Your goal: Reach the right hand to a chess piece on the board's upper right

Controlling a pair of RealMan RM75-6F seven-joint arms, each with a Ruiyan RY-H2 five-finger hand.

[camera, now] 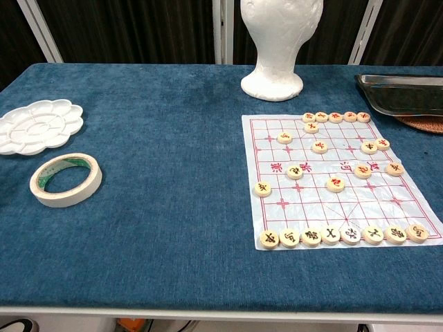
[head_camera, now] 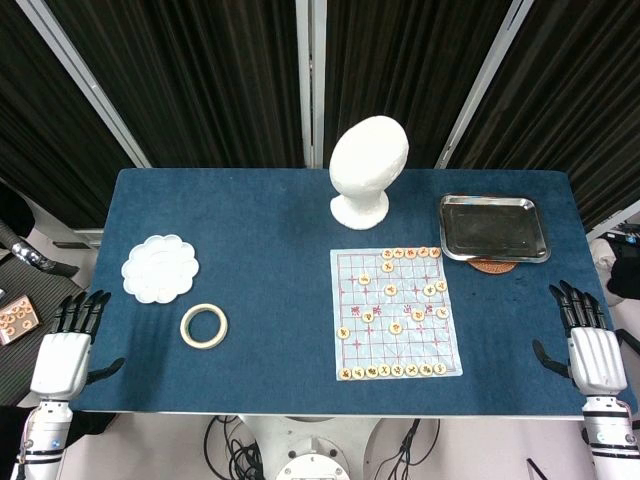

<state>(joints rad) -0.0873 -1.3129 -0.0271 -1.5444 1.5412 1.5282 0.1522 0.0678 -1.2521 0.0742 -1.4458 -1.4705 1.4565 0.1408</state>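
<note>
Covering most of both views, the blue table (head_camera: pixel 250 250) carries every object, listed here from largest to smallest. Chess board (head_camera: pixel 395 313): a pale sheet with a red grid, lying right of centre toward the front edge. Foam head (head_camera: pixel 366 170): white, upright near the middle of the back edge, just behind the board. Metal tray (head_camera: pixel 493 227): near the back right corner, resting partly on a brown coaster (head_camera: pixel 492 266). Paint palette (head_camera: pixel 160 267): white, flower-shaped, near the left edge. Tape roll (head_camera: pixel 204 326): lying flat just in front of the palette. Chess pieces: round tan discs, one row along the board's front edge, one row at its back right, others scattered between; the piece at the board's back right corner (head_camera: pixel 435 252) lies nearest the tray. Right hand (head_camera: pixel 590 340): at the right edge near the front corner, fingers spread, holding nothing, well apart from the board. Left hand (head_camera: pixel 68 345): at the front left corner, fingers likewise spread and holding nothing.
</note>
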